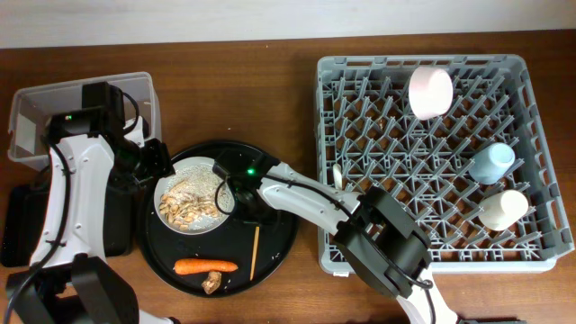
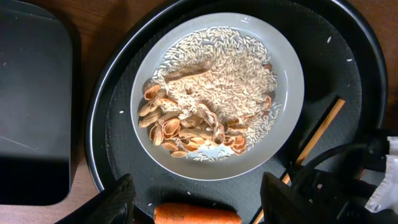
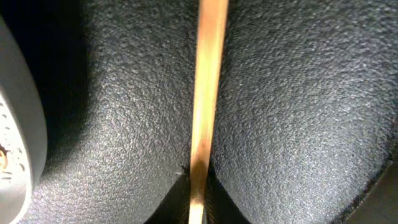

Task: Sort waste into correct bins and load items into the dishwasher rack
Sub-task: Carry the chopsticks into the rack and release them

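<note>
The white plate (image 1: 171, 183) holds rice and brown scraps (image 1: 192, 202) on the round black tray (image 1: 279, 236). The orange carrot (image 1: 205, 266) and a thin wooden chopstick (image 1: 255, 250) lie on that tray. My right gripper (image 3: 200, 199) is shut on the chopstick, low on the tray beside the plate (image 1: 241, 209). My left gripper (image 1: 151, 167) is open over the tray's left rim. In the left wrist view its fingers (image 2: 199, 202) frame the carrot (image 2: 196, 216) below. The grey rack (image 1: 378, 126) holds the pink bowl (image 1: 430, 90), blue cup (image 1: 492, 164) and cream cup (image 1: 504, 209).
A clear tub (image 1: 36, 112) stands at the far left, and a shallow black tray (image 1: 22, 225) lies in front of it. A brown scrap (image 1: 212, 284) lies by the carrot. A white piece (image 1: 337, 177) stands at the rack's left edge.
</note>
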